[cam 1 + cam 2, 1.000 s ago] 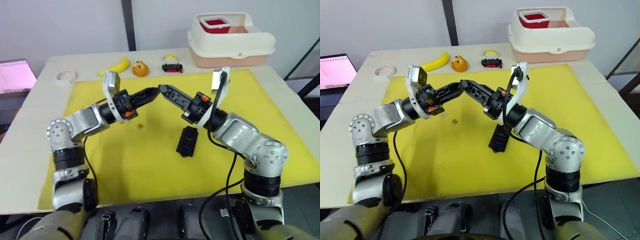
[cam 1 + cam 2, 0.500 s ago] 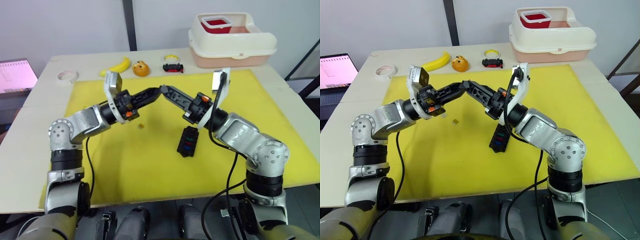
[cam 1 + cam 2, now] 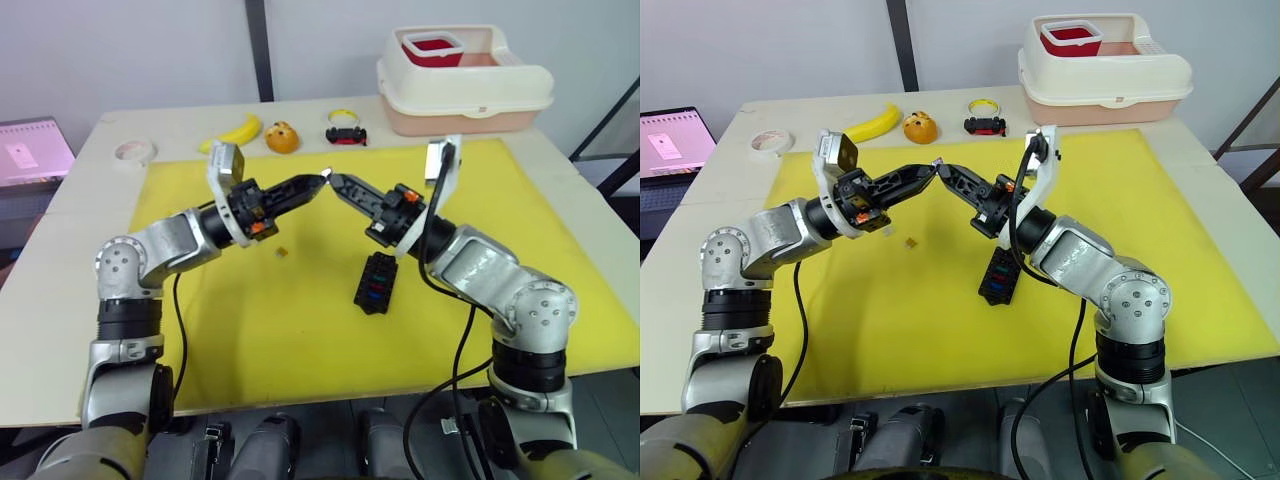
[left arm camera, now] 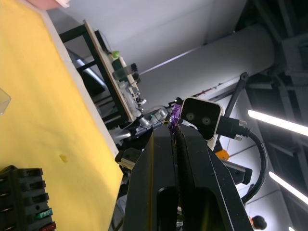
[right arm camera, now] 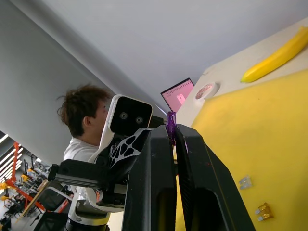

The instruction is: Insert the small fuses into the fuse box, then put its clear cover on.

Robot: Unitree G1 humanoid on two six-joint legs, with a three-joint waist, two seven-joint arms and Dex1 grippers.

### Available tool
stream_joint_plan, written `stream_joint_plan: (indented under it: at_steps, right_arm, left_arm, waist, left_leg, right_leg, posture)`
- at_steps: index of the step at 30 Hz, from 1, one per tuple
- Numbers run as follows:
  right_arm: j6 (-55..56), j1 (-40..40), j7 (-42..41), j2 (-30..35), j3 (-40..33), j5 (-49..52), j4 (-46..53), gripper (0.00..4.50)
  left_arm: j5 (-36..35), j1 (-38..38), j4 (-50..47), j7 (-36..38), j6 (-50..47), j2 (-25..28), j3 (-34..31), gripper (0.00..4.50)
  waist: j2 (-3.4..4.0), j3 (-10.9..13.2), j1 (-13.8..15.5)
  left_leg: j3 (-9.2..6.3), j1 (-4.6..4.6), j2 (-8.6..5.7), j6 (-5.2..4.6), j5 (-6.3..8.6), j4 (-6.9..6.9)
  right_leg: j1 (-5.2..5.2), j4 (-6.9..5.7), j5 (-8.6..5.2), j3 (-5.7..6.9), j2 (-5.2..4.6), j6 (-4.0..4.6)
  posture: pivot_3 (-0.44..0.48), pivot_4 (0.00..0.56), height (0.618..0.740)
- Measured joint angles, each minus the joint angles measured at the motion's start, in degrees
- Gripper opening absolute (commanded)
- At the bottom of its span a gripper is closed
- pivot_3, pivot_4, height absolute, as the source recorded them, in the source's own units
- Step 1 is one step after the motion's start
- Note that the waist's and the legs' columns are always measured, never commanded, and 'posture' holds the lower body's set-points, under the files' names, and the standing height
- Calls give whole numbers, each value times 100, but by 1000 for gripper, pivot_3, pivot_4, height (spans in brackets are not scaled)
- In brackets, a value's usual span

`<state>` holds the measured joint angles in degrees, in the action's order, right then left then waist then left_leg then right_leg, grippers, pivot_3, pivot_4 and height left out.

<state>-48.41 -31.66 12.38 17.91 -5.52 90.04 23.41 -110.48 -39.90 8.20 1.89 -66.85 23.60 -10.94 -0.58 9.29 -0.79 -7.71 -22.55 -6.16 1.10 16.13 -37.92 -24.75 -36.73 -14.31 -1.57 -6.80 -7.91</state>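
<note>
Both arms are raised over the yellow mat, their tips meeting above its far middle. A tiny purple fuse bridges the two tips. My left gripper is shut on one end of it. My right gripper is shut on the other end. The black fuse box lies on the mat below my right forearm, with blue, green and red fuses in its slots. An olive-yellow fuse and a greyish one lie loose on the mat. A corner of the clear cover shows on the mat.
Along the table's far edge sit a tape roll, a banana, an orange toy and a small black and red item. A large cream bin stands far right. A laptop is left; a person sits beyond.
The two gripper tips, overlapping before, have drawn very slightly apart, and the purple fuse now shows between them. Fuse box and loose fuses have not moved.
</note>
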Motion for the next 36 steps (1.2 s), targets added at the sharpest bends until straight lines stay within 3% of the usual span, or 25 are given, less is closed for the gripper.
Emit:
stream_joint_plan:
  at_steps: [2,5,9,12,15,18,20,26,36]
  right_arm:
    - [4,1,13,61,2,111,0,35]
    - [-9,1,-9,286,9,315,42,0]
    - [-265,58,-284,1368,-229,700,211,0]
    - [-526,166,-681,2146,-395,748,263,0]
    - [-907,387,-1518,3233,-387,118,502,0]
    - [-918,714,-2694,4271,-72,-1311,900,0]
    - [-633,908,-3331,4578,339,-2303,1024,0]
    - [189,1051,-4339,4607,1045,-4165,871,0]
    - [711,867,-5027,4040,1495,-5616,433,0]
  left_arm:
    - [275,0,-146,225,15,61,8,0]
    - [1145,28,-540,1033,17,364,138,1023]
    - [3025,178,-1480,3235,433,1339,823,3055]
    - [4246,184,-1748,4584,1169,1635,1331,4487]
    - [5381,166,-1704,5787,2121,1703,1866,4487]
    - [6615,19,-1264,6813,3331,1607,2472,4487]
    - [7340,-163,-761,7173,4124,1310,2757,4487]
    - [8497,-564,429,7816,5625,627,3059,4487]
    - [9523,-945,1691,7936,6736,-112,3094,4487]
  waist:
    - [0,0,0]
    - [1,1,-1]
    - [7,4,23]
    - [7,4,29]
    - [9,7,34]
    - [9,8,30]
    - [6,10,29]
    - [3,11,18]
    - [-1,13,29]
  left_leg:
    - [1,0,0,0,0,0]
    - [5,0,0,0,0,4]
    - [7,2,2,-2,0,16]
    - [8,8,3,-7,2,20]
    - [14,5,5,-40,21,20]
    - [21,5,4,-47,25,16]
    - [22,3,6,-53,28,5]
    - [25,-4,7,-49,26,0]
    - [21,-7,5,-38,20,-8]
  right_leg:
    - [0,1,0,0,0,0]
    - [1,7,0,0,2,1]
    - [15,40,-1,5,3,2]
    - [33,59,-1,9,2,2]
    - [33,66,-1,10,2,2]
    - [35,71,0,13,3,0]
    - [36,69,1,15,3,-1]
    - [31,70,2,14,-3,-3]
    - [30,66,2,15,-4,-5]
  posture:
    - [0,150,740]
    - [0,150,740]
    - [0,150,740]
    - [0,150,740]
    - [0,150,740]
    - [0,150,740]
    - [0,150,740]
    - [0,150,740]
    - [0,150,740]
